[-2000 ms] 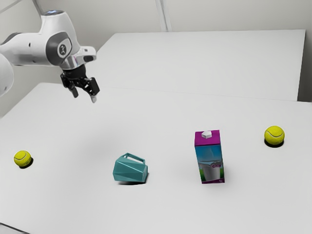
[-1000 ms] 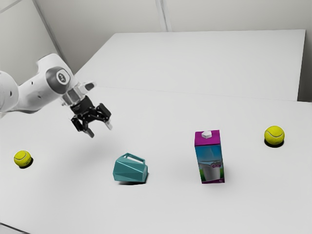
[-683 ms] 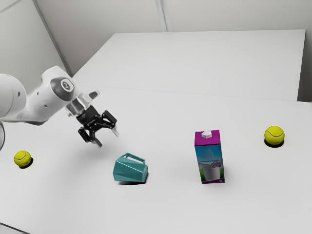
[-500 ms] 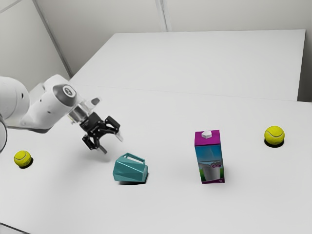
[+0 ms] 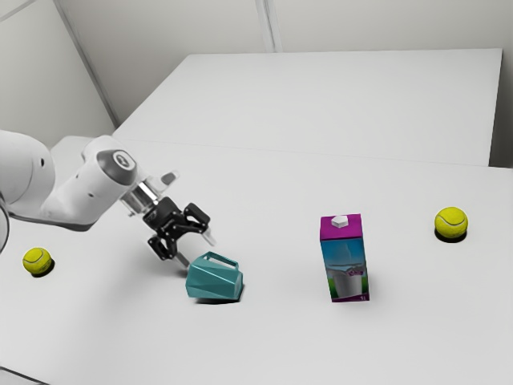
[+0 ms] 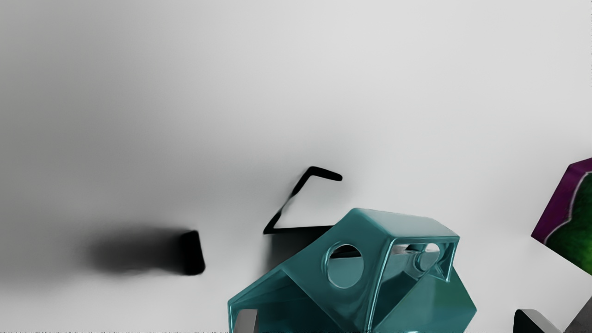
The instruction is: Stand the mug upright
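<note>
While the mug (image 5: 213,282) lies sideways, pincer (image 5: 199,253) spread near it, carton (image 5: 346,261) upright.

Carton (image 5: 345,261), two tennis balls (image 5: 451,223), tabletop (image 5: 417,345)

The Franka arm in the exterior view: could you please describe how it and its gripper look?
The arm is white with rounded segments, small dark dots and a dark grey cap bearing a pale emblem. Beyond a silvery section, the gripper is black and angular, its two fingers ending in grey tips.
</note>
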`<state>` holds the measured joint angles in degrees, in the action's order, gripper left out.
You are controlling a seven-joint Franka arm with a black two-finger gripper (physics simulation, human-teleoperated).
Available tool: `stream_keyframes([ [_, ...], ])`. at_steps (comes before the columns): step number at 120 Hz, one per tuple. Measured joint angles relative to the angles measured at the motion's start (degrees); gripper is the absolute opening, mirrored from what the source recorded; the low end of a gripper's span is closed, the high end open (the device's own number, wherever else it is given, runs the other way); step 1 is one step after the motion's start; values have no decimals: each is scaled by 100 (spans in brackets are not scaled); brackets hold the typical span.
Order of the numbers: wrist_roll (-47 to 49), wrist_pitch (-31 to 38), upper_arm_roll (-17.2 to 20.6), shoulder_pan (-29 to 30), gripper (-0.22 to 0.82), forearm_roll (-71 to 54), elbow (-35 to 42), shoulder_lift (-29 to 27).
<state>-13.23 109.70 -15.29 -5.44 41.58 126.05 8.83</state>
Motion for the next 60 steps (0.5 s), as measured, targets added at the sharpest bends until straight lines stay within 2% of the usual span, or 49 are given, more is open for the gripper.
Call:
stream_keyframes([
  [52, -111, 3, 0, -186, 60, 183, 214, -137],
  [60, -121, 0, 0, -224, 58, 207, 223, -146],
])
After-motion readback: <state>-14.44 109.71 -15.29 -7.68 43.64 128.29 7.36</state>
